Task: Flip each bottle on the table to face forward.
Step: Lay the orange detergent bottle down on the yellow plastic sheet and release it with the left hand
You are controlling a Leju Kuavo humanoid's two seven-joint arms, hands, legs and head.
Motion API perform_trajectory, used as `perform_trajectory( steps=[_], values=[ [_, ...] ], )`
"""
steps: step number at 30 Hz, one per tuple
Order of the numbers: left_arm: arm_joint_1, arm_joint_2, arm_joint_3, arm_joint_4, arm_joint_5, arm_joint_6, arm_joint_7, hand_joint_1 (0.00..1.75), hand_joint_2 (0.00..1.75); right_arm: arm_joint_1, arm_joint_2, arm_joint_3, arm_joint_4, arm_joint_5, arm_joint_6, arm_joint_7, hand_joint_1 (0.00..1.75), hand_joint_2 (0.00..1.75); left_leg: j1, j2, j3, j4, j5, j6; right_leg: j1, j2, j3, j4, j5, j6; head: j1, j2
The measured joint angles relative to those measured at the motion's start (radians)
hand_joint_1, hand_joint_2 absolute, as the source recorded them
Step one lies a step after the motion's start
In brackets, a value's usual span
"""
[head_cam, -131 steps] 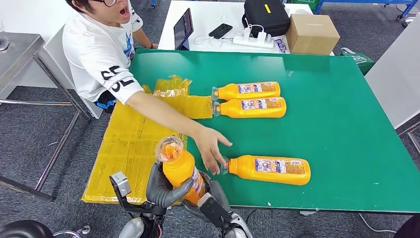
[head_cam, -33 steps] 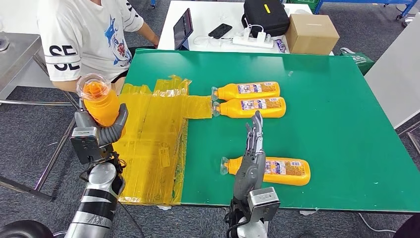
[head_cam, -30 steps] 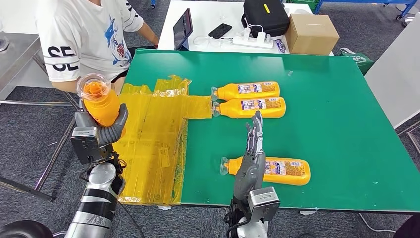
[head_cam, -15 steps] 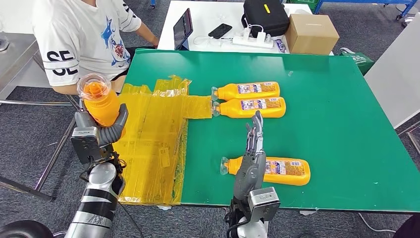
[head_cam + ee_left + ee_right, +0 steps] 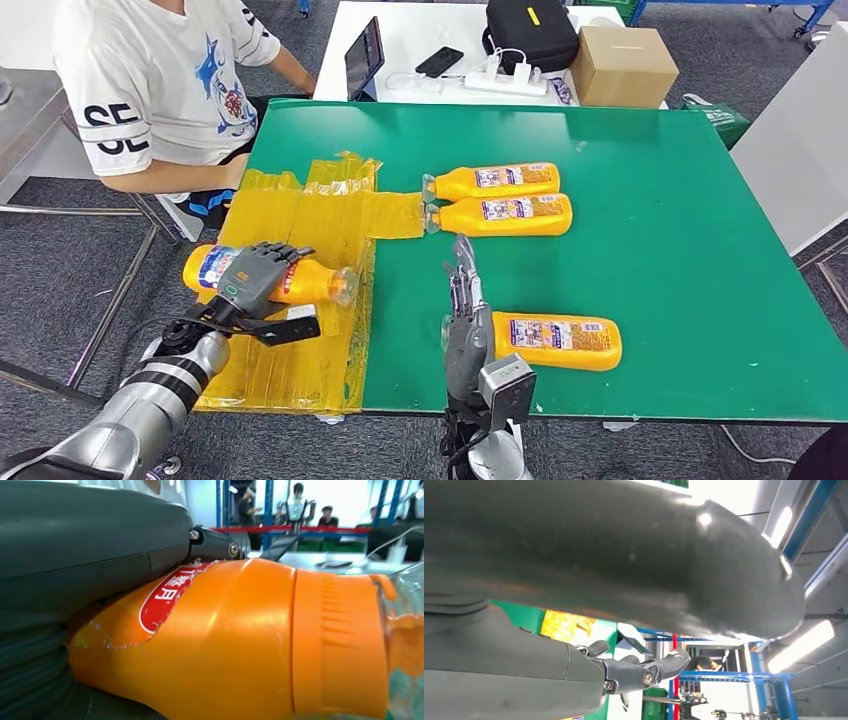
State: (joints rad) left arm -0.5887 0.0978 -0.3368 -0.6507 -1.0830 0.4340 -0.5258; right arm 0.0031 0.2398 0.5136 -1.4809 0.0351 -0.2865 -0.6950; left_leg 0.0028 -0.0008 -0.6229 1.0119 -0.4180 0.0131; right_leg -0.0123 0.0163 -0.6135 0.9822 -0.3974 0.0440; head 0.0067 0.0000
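A: How far along does it look?

B: Partway, I'd judge. The left hand (image 5: 250, 280) grips one bottle (image 5: 300, 283) in the lower left of the frame, lying sideways over the yellow sheet (image 5: 300, 350), cap end toward the table (image 5: 680, 250). It isn't set down on the green.

A: And the others?

B: Two bottles lie side by side upper centre, one (image 5: 495, 182) touching the other (image 5: 505, 214), printed labels up, caps toward the sheet. A fourth bottle (image 5: 555, 341) lies lower centre, label up too. Whether that counts as facing forward, I can't be sure.

A: The right hand?

B: The right hand (image 5: 462, 310) stands empty, fingers straight and pointing up the frame, just beside the cap end of that fourth bottle and hiding it.

A: Materials?

B: The bottles are smooth, glossy orange plastic, rounded at the shoulder, with a ribbed band near the clear cap; the left wrist view shows a red label with a ragged edge under the fingers. The sheet is crinkly, translucent film. The table is matte green and flat. The hands are dark grey, hard-shelled.

A: Anyone near?

B: A person (image 5: 160, 80) in a white shirt sits upper left.
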Motion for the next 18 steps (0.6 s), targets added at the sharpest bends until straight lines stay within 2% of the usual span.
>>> perform_trajectory(
  steps=[10,18],
  values=[
    [-0.018,0.02,-0.029,0.063,0.02,-0.01,0.006,1.75,1.75,-0.003,0.004,-0.009,0.029,0.002,0.004,0.0,0.0,0.0,0.0,-0.002,-0.001,0.0,0.0,0.0,0.0,-0.001,0.0,0.0,0.0,0.0,0.0,0.0],
    [-0.011,0.021,-0.011,0.055,0.106,-0.092,-0.035,1.75,1.75,-0.003,0.007,-0.017,0.042,0.018,0.015,0.0,0.0,0.0,0.0,-0.002,-0.001,0.0,0.0,0.0,0.0,-0.001,0.0,0.0,0.0,0.0,0.0,0.0]
  ],
)
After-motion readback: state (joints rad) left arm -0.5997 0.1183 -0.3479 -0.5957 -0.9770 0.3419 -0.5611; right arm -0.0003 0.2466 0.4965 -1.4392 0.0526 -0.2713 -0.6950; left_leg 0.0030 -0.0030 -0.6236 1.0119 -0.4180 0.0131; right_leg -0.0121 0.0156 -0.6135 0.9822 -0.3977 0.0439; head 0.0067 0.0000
